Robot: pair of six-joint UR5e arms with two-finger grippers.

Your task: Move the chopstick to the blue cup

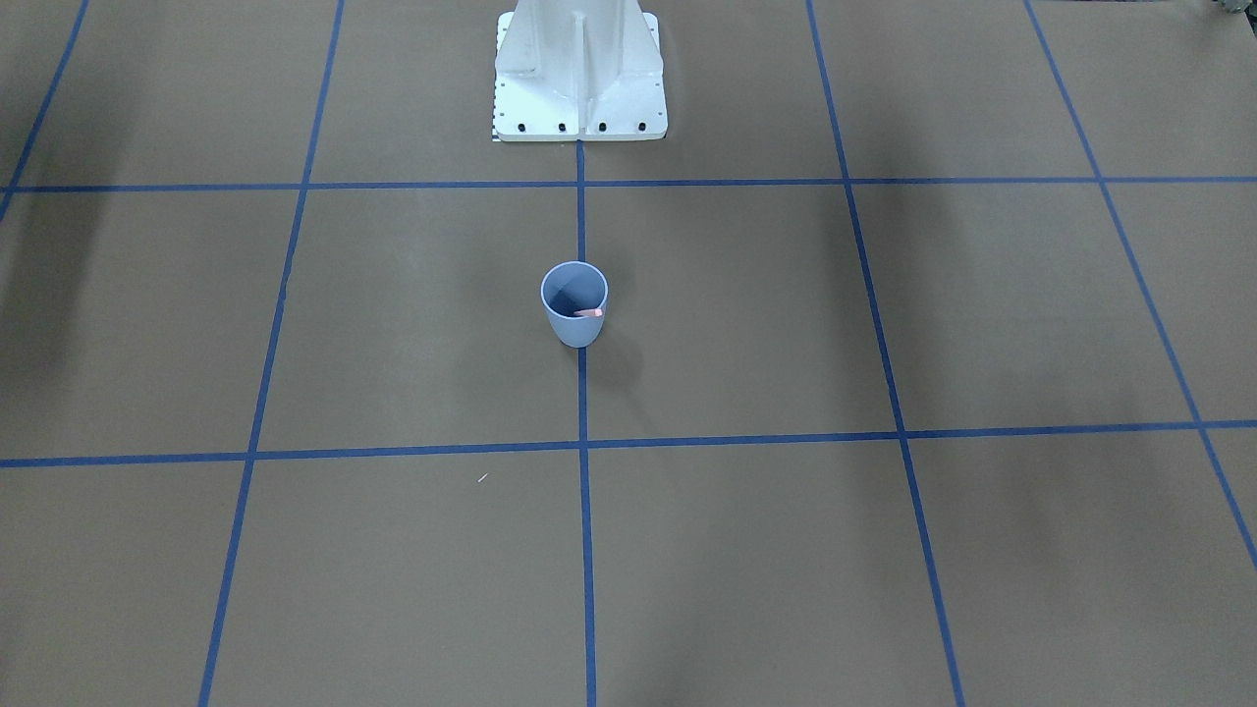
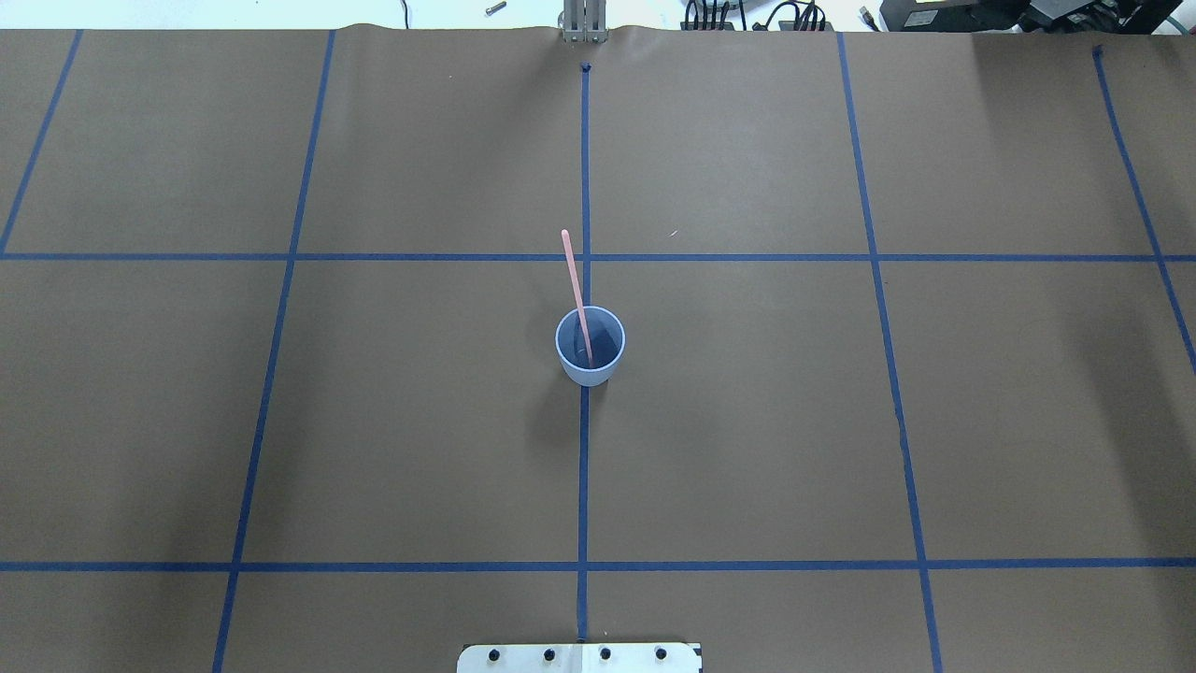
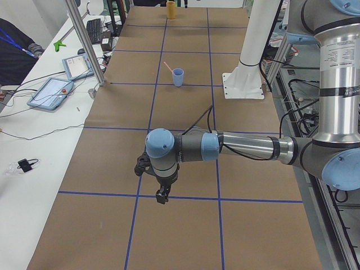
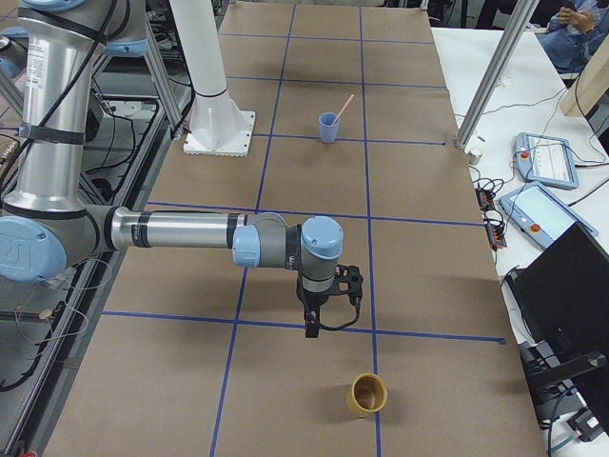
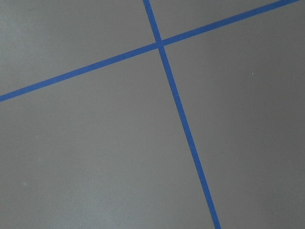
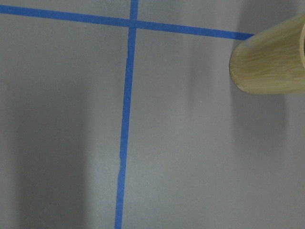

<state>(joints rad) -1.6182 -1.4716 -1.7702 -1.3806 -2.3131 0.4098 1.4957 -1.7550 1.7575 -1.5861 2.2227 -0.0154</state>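
The blue cup stands upright at the middle of the table, on the centre tape line. A salmon-pink chopstick stands in it and leans over the far rim. Only its tip shows in the front-facing view. The cup and the stick also show in the left view, and the cup in the right view. My left gripper hangs over the table's left end, far from the cup. My right gripper hangs over the right end. I cannot tell whether either is open or shut.
A tan bamboo cup stands near my right gripper and shows in the right wrist view. The white robot base sits behind the blue cup. Metal posts and tablets line the operators' side.
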